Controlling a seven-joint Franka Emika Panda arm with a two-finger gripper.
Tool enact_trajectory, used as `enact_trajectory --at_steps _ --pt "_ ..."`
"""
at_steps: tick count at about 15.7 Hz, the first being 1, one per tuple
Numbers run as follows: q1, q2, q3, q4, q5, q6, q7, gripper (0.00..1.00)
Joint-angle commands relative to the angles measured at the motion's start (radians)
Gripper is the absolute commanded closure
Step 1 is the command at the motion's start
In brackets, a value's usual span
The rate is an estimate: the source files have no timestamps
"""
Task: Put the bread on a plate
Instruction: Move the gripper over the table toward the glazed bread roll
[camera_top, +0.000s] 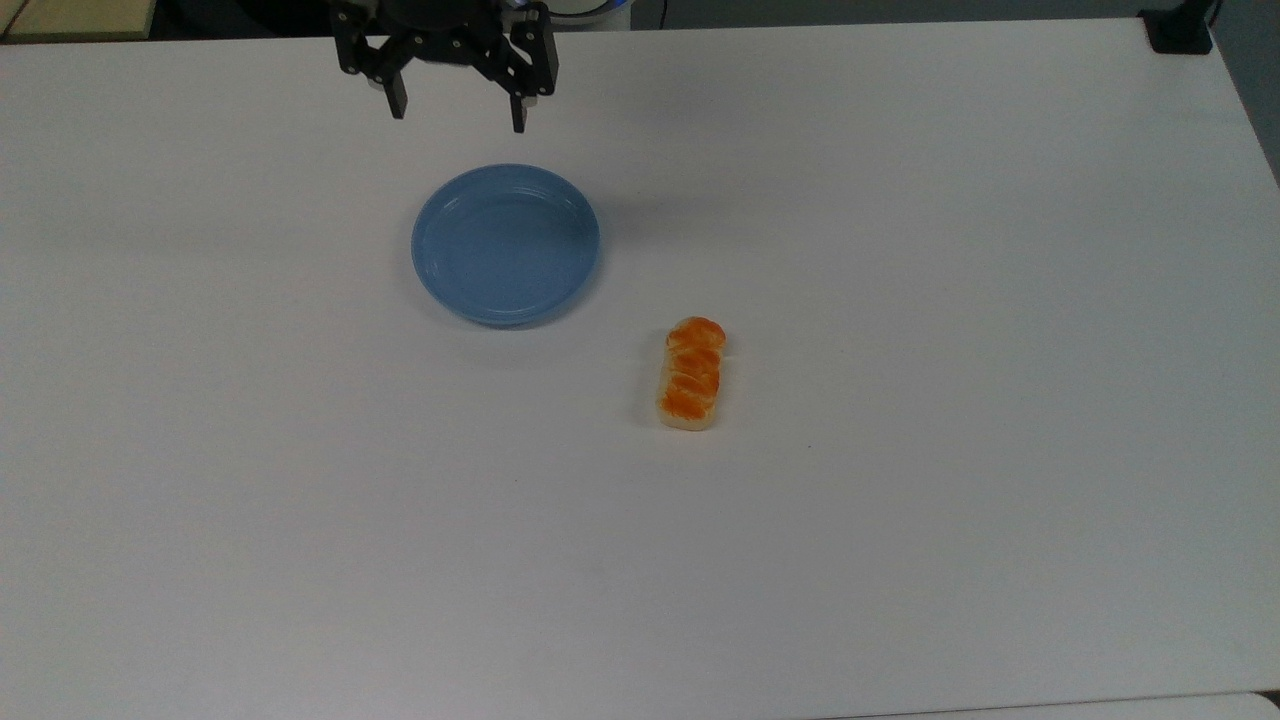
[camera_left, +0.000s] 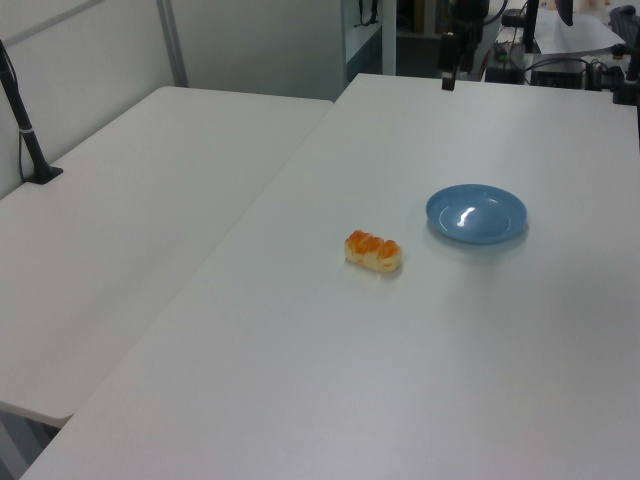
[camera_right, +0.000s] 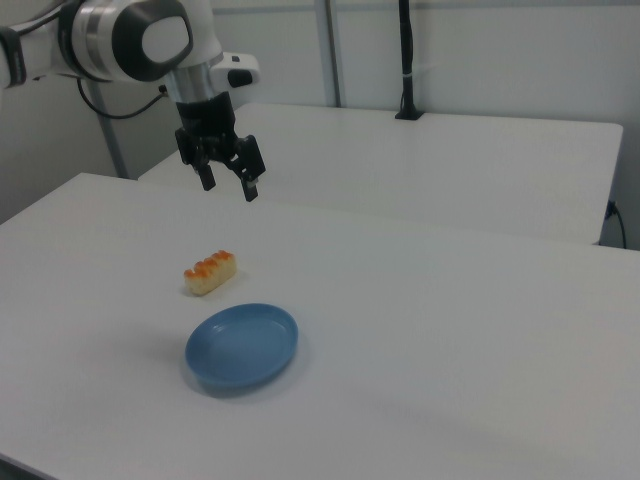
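Bench (camera_top: 950, 550) space is wide and white all around, with the far edge running along the top view's top and a second white table (camera_left: 130, 200) butting up on the left view's left. Near the middle sits the bread (camera_top: 691, 373), flat on the bench, well apart from every edge. Its long axis runs up and down in the top view, one rounded end aimed toward the far edge, glazed orange top facing up; in the left view it lies nearly sideways (camera_left: 373, 251). The plate (camera_top: 440, 270) rests up and to the top view's left of the bread, near it but not touching, nothing on it. In the right view the plate (camera_right: 205, 375) is closer to the camera than the bread (camera_right: 209, 272). Up high now, the gripper (camera_top: 458, 115) hangs in the air above the bench near the far edge, just beyond the plate in the top view. The fingers (camera_top: 520, 112) are spread wide apart, pointing down, holding nothing and touching nothing. In the right view the gripper (camera_right: 230, 184) hovers above and beyond the bread, well clear of it.
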Motion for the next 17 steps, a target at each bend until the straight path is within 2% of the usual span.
enact_trajectory --at_steps 1,3,6,15,17 --pt "0.013 -0.023 0.016 -0.081 0.038 0.090 0.039 0.01" --pt "0.016 -0.003 0.042 -0.105 0.042 0.123 0.047 0.00" --pt "0.027 0.066 0.079 -0.106 0.042 0.196 0.136 0.00" --pt "0.152 0.220 0.081 -0.097 0.020 0.323 0.245 0.00" --pt "0.172 0.266 0.081 -0.067 -0.003 0.342 0.266 0.00"
